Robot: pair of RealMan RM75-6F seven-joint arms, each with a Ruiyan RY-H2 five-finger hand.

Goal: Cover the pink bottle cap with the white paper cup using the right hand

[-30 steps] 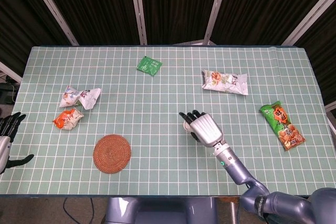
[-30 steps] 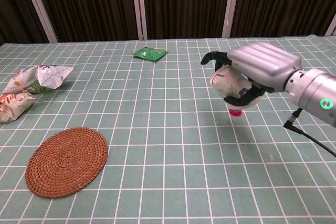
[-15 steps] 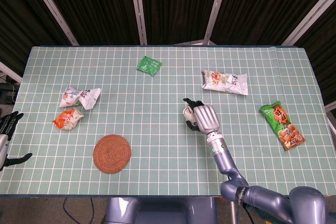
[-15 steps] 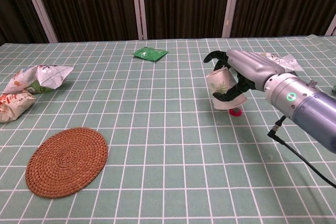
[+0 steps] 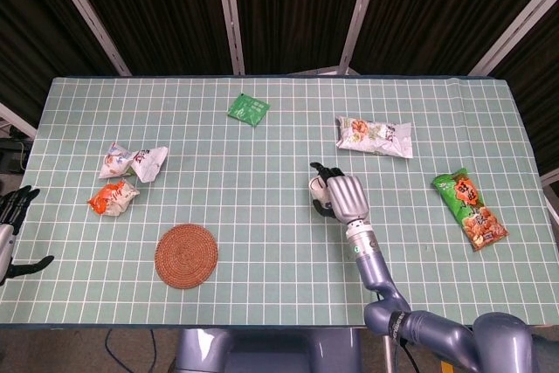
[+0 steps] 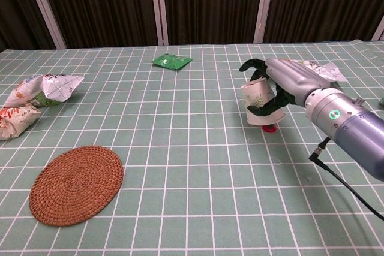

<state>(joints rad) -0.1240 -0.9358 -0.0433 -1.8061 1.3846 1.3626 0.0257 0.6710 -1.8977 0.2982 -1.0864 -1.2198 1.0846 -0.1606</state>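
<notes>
My right hand [image 6: 287,85] grips the white paper cup [image 6: 257,103], which is upside down with a green leaf print and its rim facing the table. The cup hangs just above and slightly left of the pink bottle cap [image 6: 270,128], whose edge peeks out under the rim. In the head view the right hand [image 5: 343,196] covers most of the cup [image 5: 315,189], and the cap is hidden there. My left hand [image 5: 12,229] rests at the table's left edge, fingers spread, holding nothing.
A woven round coaster [image 6: 76,184] lies front left. Crumpled snack wrappers [image 6: 42,90] sit at the left, a green packet [image 6: 171,60] at the back, a white snack bag [image 5: 374,136] behind the right hand, and a green snack bag [image 5: 469,208] far right.
The right hand has turned the cup from tilted to nearly upright upside down and shifted it slightly right, lowering it toward the pink cap. The left hand stays put.
</notes>
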